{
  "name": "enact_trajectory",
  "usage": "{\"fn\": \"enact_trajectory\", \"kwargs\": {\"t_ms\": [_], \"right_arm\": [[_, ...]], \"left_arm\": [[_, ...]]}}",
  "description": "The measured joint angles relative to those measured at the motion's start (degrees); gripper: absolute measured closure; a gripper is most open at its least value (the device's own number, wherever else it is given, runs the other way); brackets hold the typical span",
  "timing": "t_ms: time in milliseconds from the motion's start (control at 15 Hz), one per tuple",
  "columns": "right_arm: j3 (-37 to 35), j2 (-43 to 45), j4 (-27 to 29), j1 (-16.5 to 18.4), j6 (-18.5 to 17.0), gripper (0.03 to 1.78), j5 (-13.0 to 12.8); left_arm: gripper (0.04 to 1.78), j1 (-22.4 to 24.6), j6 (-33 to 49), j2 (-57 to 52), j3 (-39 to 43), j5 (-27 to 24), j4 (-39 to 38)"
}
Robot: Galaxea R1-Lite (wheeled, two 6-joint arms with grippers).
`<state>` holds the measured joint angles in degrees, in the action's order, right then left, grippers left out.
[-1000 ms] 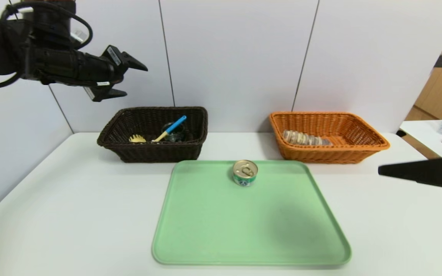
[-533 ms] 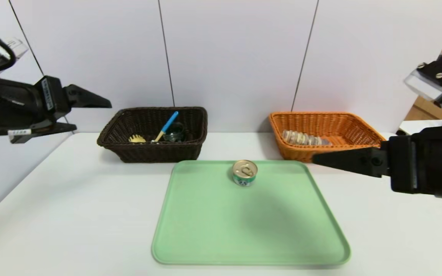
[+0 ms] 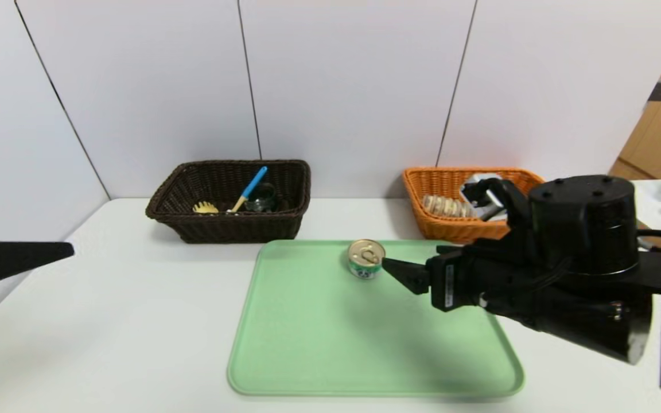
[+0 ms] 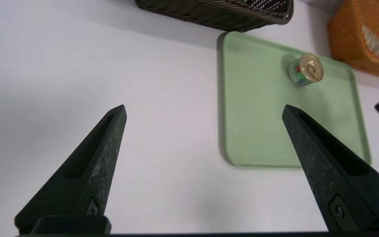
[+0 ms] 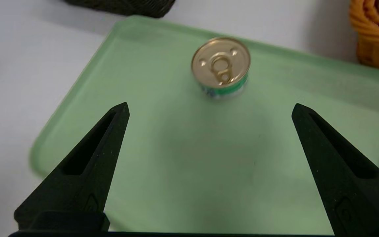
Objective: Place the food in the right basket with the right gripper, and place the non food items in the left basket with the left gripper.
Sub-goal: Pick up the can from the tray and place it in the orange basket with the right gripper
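We see the right gripper (image 5: 209, 110), jaws wide apart, just beside the tin (image 3: 366, 258), upright on the green tray (image 3: 330, 367). Left gripper (image 4: 204, 110) w/ jaws apart too, well above the surface (image 3: 135, 321) at far left.

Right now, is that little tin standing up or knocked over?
Standing up. The tin sits on the green tray with its gold pull-tab lid facing upward, ahead of the open right gripper, which isn't touching it.
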<state>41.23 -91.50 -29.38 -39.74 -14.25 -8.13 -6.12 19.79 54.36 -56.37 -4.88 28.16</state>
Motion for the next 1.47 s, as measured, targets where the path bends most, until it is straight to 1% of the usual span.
{"fn": "enact_trajectory", "kwargs": {"t_ms": [67, 133, 267, 467, 533, 733, 1000, 1200, 1467], "right_arm": [[-2.7, -3.3, -8.5, 0.0, 1.5, 0.1, -1.4], [-5.2, -6.1, -15.9, -0.1, 2.8, 0.1, -2.5], [-9.3, -10.6, -28.4, -0.1, 4.4, 0.1, -4.1], [-13.9, -15.4, -41.0, -0.1, 6.9, 0.1, -4.8], [-14.9, -16.3, -43.6, -0.2, 7.5, 0.1, -4.8], [-16.3, -18.5, -44.8, -1.2, 8.3, 0.1, -4.8], [-16.0, -21.9, -47.5, -1.7, 9.6, 0.1, -4.7], [-14.2, -24.3, -47.6, -1.7, 9.5, 0.1, -4.7], [-9.6, -27.6, -47.6, -1.3, 9.6, 0.1, -4.8]], "left_arm": [[0.15, 0.0, -1.4, -1.1, 0.3, 0.5, 0.4], [0.15, 0.1, -1.8, -1.9, 0.6, 0.6, 0.6], [0.15, 0.1, -2.0, -2.6, 1.5, 0.6, 0.6], [0.13, 0.1, -2.3, -3.1, 3.2, 0.5, 0.5], [0.13, 0.1, -2.3, -3.1, 3.6, 0.5, 0.4], [0.13, 0.1, -2.3, -3.2, 4.7, 0.5, 0.2], [0.13, 0.1, -2.3, -3.4, 5.5, 0.5, 0.1], [0.13, 0.1, -2.3, -3.8, 6.4, 0.5, 0.0], [0.13, 0.1, -2.3, -4.1, 6.8, 0.5, 0.0]]}}
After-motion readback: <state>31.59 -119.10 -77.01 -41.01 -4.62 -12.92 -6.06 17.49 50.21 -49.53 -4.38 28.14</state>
